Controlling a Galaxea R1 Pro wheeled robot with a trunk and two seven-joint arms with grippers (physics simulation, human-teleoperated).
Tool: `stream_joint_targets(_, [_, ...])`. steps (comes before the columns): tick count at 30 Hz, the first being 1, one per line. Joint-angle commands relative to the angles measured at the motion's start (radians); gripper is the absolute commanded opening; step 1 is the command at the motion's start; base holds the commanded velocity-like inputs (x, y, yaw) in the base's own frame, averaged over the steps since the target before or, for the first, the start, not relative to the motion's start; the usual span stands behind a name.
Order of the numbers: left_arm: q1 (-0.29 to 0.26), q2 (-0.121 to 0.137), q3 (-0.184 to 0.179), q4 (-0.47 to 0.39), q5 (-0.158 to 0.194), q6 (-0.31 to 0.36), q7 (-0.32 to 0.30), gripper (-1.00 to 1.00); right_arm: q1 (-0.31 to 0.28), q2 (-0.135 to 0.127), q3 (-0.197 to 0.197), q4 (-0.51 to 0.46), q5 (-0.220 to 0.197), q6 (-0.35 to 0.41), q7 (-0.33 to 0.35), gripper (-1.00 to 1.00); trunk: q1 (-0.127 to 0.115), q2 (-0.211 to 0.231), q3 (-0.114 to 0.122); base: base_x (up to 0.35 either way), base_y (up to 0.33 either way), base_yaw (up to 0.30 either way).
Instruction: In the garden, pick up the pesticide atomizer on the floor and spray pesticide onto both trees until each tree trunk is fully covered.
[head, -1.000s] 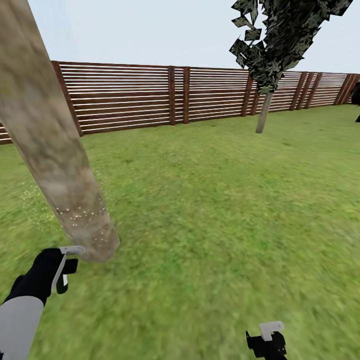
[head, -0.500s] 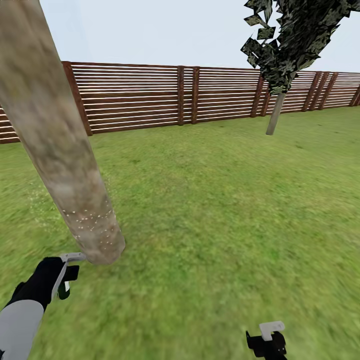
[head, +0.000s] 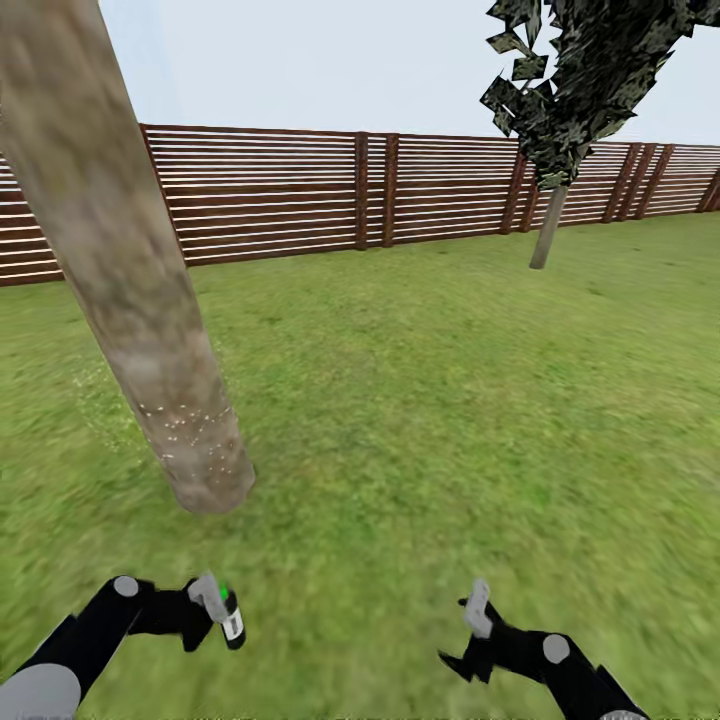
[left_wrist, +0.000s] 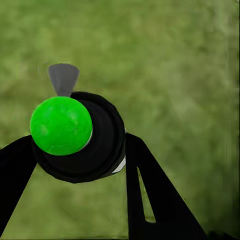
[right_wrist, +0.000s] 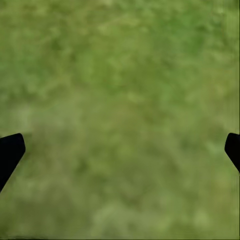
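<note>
Your left claw (head: 213, 608) grips the pesticide atomizer (head: 231, 618) round its stiff, light, slippery body; hold mid-body. Your right claw (head: 472, 630) gapes empty.

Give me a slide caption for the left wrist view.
Left gripper clamps the black, green-capped pesticide atomizer above the lawn.

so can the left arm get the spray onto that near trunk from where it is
Probably yes. The left tool holds the atomizer low over the lawn, and the near trunk rises just ahead of it with only open grass between. The arm would likely need to lift and aim first.
</note>
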Motion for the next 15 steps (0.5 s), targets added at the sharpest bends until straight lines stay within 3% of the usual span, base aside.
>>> stream_joint_targets(1, [0.000,-0.004,-0.001,-0.003,-0.034,-0.002,-0.032,-1.00,-0.001,0.000,0.000,-0.014,0.001,0.000,0.052,1.00,0.000,0.000,0.000,-0.029,0.000,0.000])
stream_joint_targets(2, [-0.003,-0.015,-0.027,-0.006,-0.083,-0.004,-0.077,-1.00,-0.004,0.001,0.001,-0.025,0.001,0.000,0.104,1.00,0.000,0.000,0.000,-0.010,0.000,0.000])
stream_joint_targets(4, [-0.006,-0.023,-0.076,-0.007,-0.107,0.001,-0.101,-1.00,-0.006,0.007,0.002,-0.029,0.001,0.000,0.123,1.00,0.000,0.000,0.000,-0.005,0.000,0.000])
stream_joint_targets(6, [-0.008,-0.053,-0.115,-0.007,-0.120,0.008,-0.108,-1.00,-0.010,0.038,0.008,-0.037,0.006,0.000,0.131,1.00,0.000,0.000,0.000,-0.001,0.000,0.000])
stream_joint_targets(7, [-0.008,-0.070,-0.121,-0.006,-0.135,0.009,-0.109,-1.00,-0.011,0.048,0.034,-0.039,0.013,0.000,0.132,-1.00,0.000,0.000,0.000,0.000,0.000,0.000])
stream_joint_targets(8, [-0.008,-0.086,-0.124,-0.006,-0.163,0.011,-0.110,-1.00,-0.013,0.054,0.077,-0.041,0.018,0.000,0.132,-1.00,0.000,0.000,0.000,0.000,0.000,0.000])
stream_joint_targets(11, [-0.008,-0.122,-0.125,-0.002,-0.220,0.013,-0.110,-1.00,-0.014,0.072,0.132,-0.042,0.022,0.001,0.133,-1.00,0.000,0.000,0.000,0.000,0.000,0.000])
stream_joint_targets(15, [-0.008,-0.201,-0.127,0.003,-0.295,0.012,-0.109,-1.00,-0.016,0.131,0.238,-0.055,0.022,0.000,0.133,-1.00,0.000,0.000,0.000,0.000,0.000,0.000])
